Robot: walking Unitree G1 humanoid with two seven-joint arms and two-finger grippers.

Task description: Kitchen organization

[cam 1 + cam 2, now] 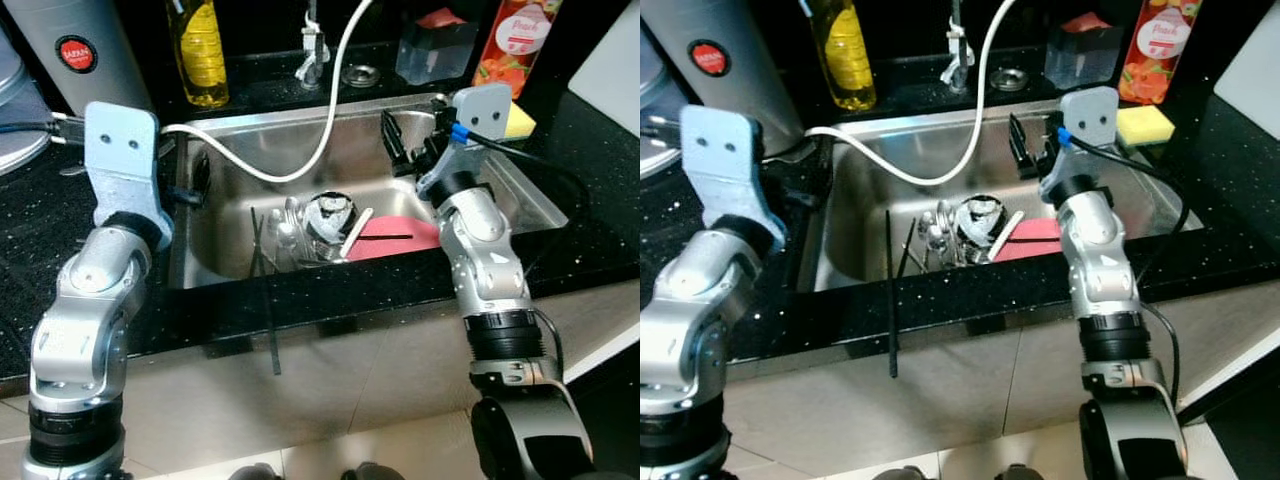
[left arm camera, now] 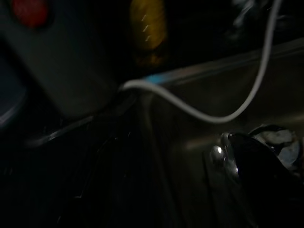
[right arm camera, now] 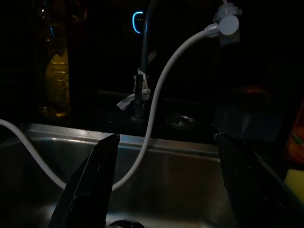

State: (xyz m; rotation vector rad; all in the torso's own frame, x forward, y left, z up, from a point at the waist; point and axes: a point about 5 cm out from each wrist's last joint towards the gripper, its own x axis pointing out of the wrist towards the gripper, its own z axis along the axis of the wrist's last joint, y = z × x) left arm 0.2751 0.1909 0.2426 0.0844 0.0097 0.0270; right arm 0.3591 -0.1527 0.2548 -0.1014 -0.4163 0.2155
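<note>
In the steel sink (image 1: 520, 190), set into the black worktop (image 1: 600, 250), lies a small heap of things: one shiny round metal bowl (image 1: 330, 215), several metal spoons or forks (image 1: 285, 235) beside it, one pale flat stick (image 1: 357, 232) leaning with its long axis up and toward the right, and one pink flat piece (image 1: 400, 240) lying to the right. One thin black rod (image 1: 891, 300) has its long axis from the basin out over the front edge, toward the robot. One white hose (image 1: 320, 150) curves from the faucet (image 1: 312, 50) down across the basin to its left rim. The right gripper (image 1: 405, 150) hangs over the right part of the sink, jaws spread wide with nothing between them. The left gripper (image 1: 190, 185) is at the left rim of the sink; whether its jaws are spread, I cannot tell. Behind the sink stand one yellow bottle (image 1: 200, 50), one orange carton (image 1: 510, 45) and one yellow sponge (image 1: 1144, 124).
</note>
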